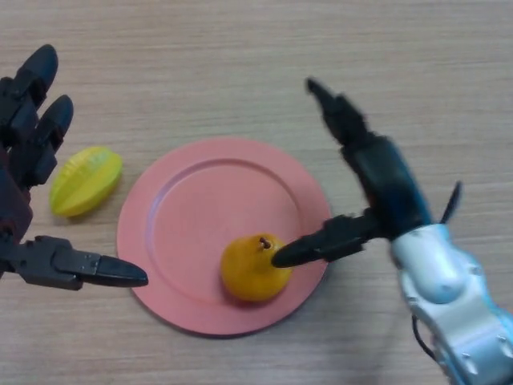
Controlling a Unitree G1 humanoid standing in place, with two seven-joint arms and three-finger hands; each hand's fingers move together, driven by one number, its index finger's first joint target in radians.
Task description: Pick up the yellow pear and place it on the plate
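The yellow pear (253, 269) stands upright on the pink plate (188, 208), in its lower right part, with its stem up. My right hand (377, 172) is open above the plate's right edge. Its thumb (321, 241) points left and its tip reaches the pear's right side. Its fingers (337, 112) are stretched up and away from the pear. My left hand (28, 152) is open at the left edge of the view, left of the plate, and holds nothing.
A yellow-green starfruit (85, 181) lies on the wooden table (240, 56) between my left hand and the plate's left rim.
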